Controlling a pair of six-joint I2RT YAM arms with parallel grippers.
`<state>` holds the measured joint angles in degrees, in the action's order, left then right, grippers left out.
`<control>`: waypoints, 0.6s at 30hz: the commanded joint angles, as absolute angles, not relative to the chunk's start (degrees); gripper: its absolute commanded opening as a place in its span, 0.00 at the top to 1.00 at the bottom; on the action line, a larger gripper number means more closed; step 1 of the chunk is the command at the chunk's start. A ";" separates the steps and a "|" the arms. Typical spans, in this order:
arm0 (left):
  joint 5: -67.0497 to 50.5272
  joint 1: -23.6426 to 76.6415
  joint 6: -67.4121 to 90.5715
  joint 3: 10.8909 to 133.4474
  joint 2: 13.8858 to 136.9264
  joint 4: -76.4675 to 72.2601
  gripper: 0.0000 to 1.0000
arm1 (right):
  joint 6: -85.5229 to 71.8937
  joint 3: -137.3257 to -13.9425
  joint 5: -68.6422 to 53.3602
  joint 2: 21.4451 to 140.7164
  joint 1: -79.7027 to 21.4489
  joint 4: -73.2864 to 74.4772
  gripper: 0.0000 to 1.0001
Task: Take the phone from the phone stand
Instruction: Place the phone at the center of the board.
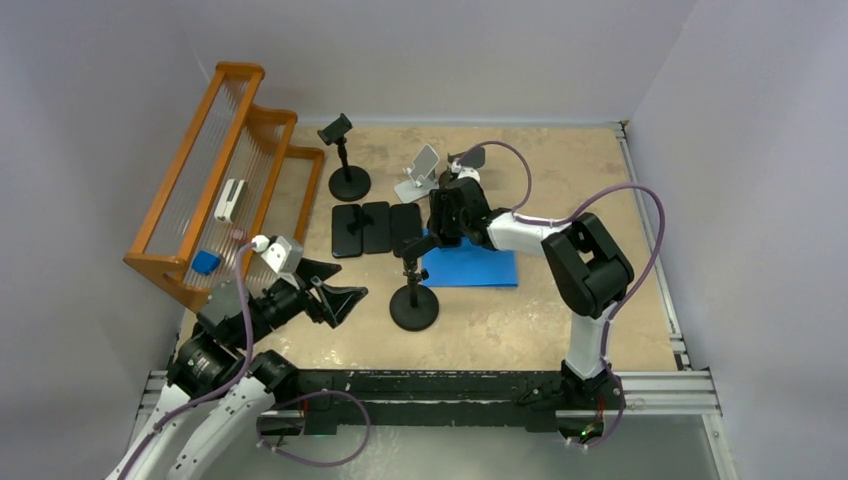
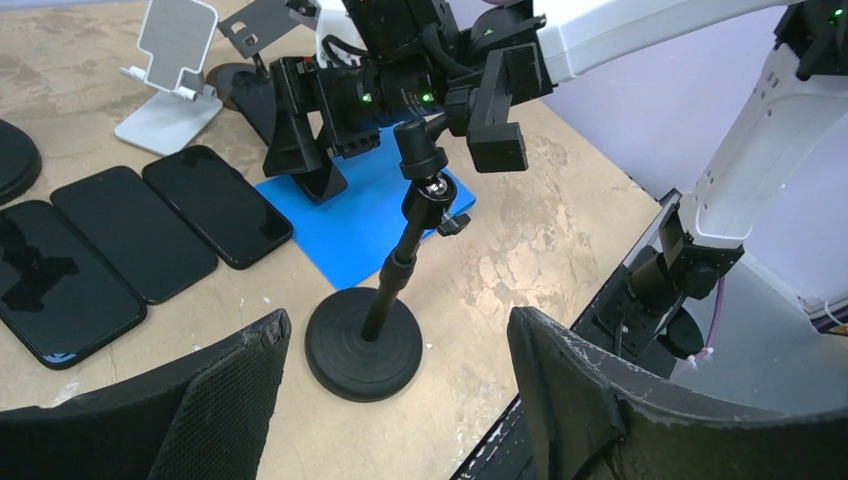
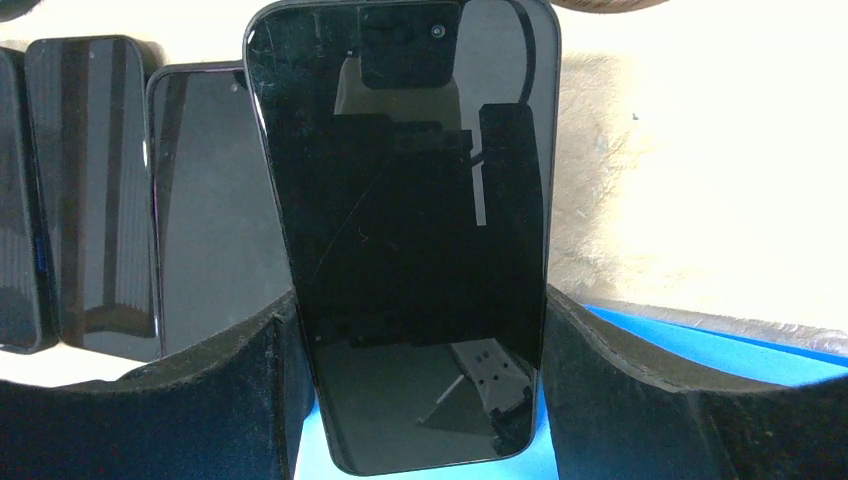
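A black phone (image 3: 400,230) is held between my right gripper's (image 3: 415,320) two pads, its long edges against both of them, and its lower end hangs over the blue mat (image 3: 700,345). In the top view the right gripper (image 1: 440,225) hovers at the mat's left end, just behind the black phone stand (image 1: 413,300), and the phone itself is hidden by it. The stand (image 2: 365,345) has a round base, a thin pole and a clamp head (image 2: 497,135) that holds nothing. My left gripper (image 2: 395,330) is open, near the table's front left, facing the stand's base.
Three dark phones (image 1: 375,228) lie in a row left of the mat (image 1: 475,268). A white folding stand (image 1: 420,172), another black pole stand (image 1: 347,165) and a dark plate stand (image 1: 470,158) are behind. A wooden rack (image 1: 225,170) fills the far left.
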<state>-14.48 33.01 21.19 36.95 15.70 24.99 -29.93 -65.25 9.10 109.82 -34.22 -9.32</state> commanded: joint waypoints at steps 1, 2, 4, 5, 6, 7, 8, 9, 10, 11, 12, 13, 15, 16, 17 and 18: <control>-13.67 32.74 20.69 38.26 17.85 24.55 0.22 | -30.41 -65.26 7.35 106.70 -34.20 -9.23 0.27; -13.66 32.73 20.74 38.38 18.08 24.67 0.22 | -30.31 -65.24 7.16 106.77 -34.19 -9.18 0.27; -13.73 32.78 20.83 38.50 18.51 24.81 0.22 | -30.11 -65.35 6.79 106.99 -34.19 -8.95 0.21; -13.78 32.78 20.83 38.43 18.61 24.83 0.22 | -30.05 -65.39 6.65 107.09 -34.19 -8.84 0.16; -13.80 32.73 20.83 38.41 18.71 24.77 0.22 | -29.99 -65.31 6.53 107.12 -34.15 -8.81 0.11; -13.88 32.78 20.83 38.41 18.80 24.76 0.22 | -29.93 -65.24 6.51 107.14 -34.21 -8.79 0.07; -13.89 32.76 20.83 38.41 18.87 24.83 0.22 | -29.97 -65.15 6.46 107.14 -34.19 -8.91 0.05; -13.93 32.76 20.83 38.41 18.93 24.79 0.22 | -29.96 -64.97 6.42 107.06 -34.17 -9.03 0.04; -14.01 32.78 20.76 38.45 19.04 24.74 0.22 | -29.96 -64.89 6.42 106.99 -34.18 -9.05 0.03; -14.12 32.74 20.74 38.44 19.17 24.70 0.22 | -29.97 -64.80 6.42 106.84 -34.18 -9.05 0.02; -14.15 32.77 20.67 38.49 19.25 24.70 0.22 | -30.05 -64.67 6.42 106.56 -34.17 -9.14 0.01; -14.23 32.77 20.66 38.50 19.38 24.70 0.22 | -30.11 -64.52 6.48 105.91 -34.16 -9.14 0.01; -13.96 32.77 20.90 38.62 19.70 24.70 0.21 | -30.52 -63.96 6.63 103.94 -34.17 -9.42 0.01; -13.60 32.72 21.25 38.71 19.81 24.68 0.21 | -30.76 -63.53 6.90 102.53 -34.12 -9.60 0.01; -13.03 32.71 21.76 38.82 19.98 24.62 0.21 | -31.08 -63.02 7.31 100.74 -34.16 -9.85 0.01; -12.22 32.74 22.46 38.99 20.12 24.67 0.20 | -31.57 -62.34 7.98 98.84 -34.12 -10.07 0.01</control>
